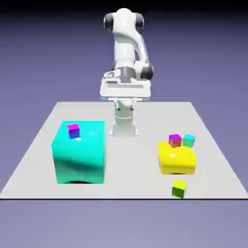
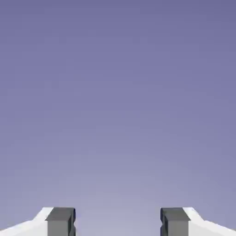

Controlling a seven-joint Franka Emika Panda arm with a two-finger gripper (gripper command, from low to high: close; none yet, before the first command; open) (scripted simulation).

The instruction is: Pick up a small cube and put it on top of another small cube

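Lime-green small cube [image 1: 179, 189] sits nearest, by the table's [image 1: 126, 193] front edge, in front of the yellow block [image 1: 177, 160]; likely just where it landed, nothing props it. Gripper [image 2: 118, 223] is raised near the base, jaws apart, nothing between them, presumably to keep clear of the blocks before a pick. Magenta-purple cube [image 1: 73, 131] appears atop the big teal block [image 1: 81, 157], which would bear it.

Lt-grey table [image 1: 145, 179]; yellow-green cube [image 1: 179, 189]; lg block [image 1: 80, 157] turquoise.
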